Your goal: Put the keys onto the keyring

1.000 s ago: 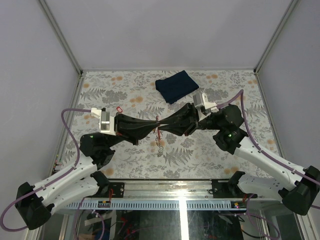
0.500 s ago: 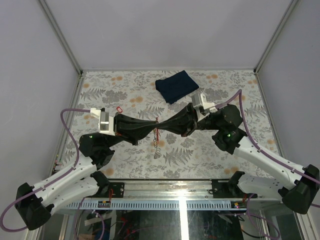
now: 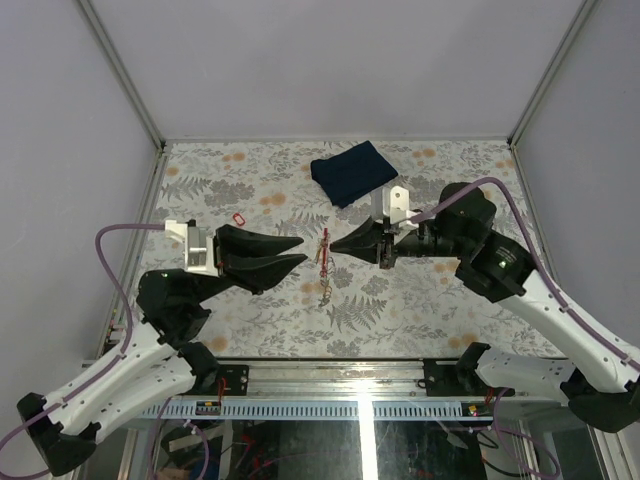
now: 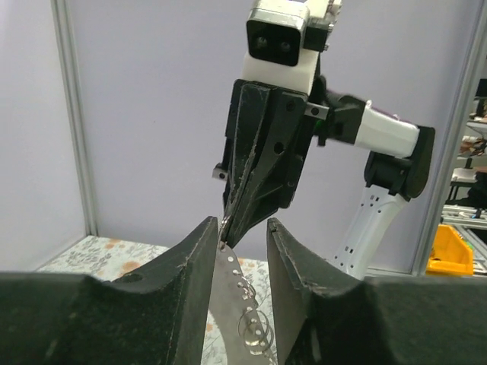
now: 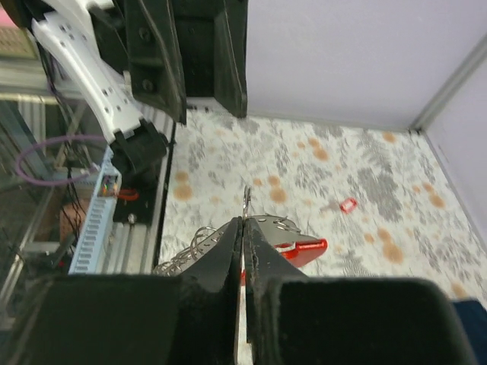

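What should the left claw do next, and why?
Probably ease the left gripper back, clear of the keyring: its jaws stand open and empty, while the right gripper is shut on the ring, which dangles with its red tag.

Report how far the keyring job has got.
Done: nothing I can confirm; no keys are discernible. In hand: the right gripper is shut on the keyring, red tag hanging; the left gripper stands open beside it. Left: threading both keys.
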### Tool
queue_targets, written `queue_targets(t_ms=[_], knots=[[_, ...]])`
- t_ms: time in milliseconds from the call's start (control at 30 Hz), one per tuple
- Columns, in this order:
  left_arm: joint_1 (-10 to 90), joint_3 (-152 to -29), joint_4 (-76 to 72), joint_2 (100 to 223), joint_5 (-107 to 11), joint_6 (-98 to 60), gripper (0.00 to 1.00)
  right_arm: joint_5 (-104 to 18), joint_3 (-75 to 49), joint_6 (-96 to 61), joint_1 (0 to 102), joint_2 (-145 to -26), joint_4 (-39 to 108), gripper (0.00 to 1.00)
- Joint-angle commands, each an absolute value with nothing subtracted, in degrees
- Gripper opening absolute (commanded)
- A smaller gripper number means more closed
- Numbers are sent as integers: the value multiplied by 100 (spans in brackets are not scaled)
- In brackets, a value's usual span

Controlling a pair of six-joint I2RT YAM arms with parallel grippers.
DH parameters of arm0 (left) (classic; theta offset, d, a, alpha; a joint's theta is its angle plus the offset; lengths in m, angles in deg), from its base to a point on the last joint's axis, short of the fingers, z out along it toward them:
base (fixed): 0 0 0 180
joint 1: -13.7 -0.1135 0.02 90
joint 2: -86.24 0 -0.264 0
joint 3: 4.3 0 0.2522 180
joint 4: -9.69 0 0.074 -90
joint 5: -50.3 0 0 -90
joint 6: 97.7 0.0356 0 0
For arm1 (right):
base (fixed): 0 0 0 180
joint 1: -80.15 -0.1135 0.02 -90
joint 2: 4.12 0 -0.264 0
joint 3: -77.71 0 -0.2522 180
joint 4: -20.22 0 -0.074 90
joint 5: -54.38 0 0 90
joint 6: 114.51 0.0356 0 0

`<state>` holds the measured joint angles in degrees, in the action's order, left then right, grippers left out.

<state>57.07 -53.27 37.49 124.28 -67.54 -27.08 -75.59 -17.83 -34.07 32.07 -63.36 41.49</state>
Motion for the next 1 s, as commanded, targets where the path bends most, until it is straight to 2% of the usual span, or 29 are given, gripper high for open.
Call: queue_targets(t_ms=[0, 233, 467, 533, 733, 967], knots=[[5682, -5690, 2385, 12262, -6625, -2124, 32, -6967, -960, -4535, 3178, -6399, 6090, 0], [5678, -5682, 1604, 12206, -6227, -1719, 33, -5833, 202, -4782, 2943, -7008, 8006, 0], [5677, -5465, 1165, 12289, -5664, -1444, 40, -4207, 1556, -3917, 2435, -8481, 10156, 0], [5679, -5324, 1148, 12232, -5549, -1360, 44, -3900, 1608, -3613, 2424, -8798, 10564, 0], [5679, -5000, 1052, 12046, -5524, -1181, 52, -4003, 1794, -2905, 2425, -9376, 11062, 0], [5903, -4696, 1434, 12099, -5737, -1099, 57, -4463, 2073, -2729, 2433, -9392, 10792, 0]])
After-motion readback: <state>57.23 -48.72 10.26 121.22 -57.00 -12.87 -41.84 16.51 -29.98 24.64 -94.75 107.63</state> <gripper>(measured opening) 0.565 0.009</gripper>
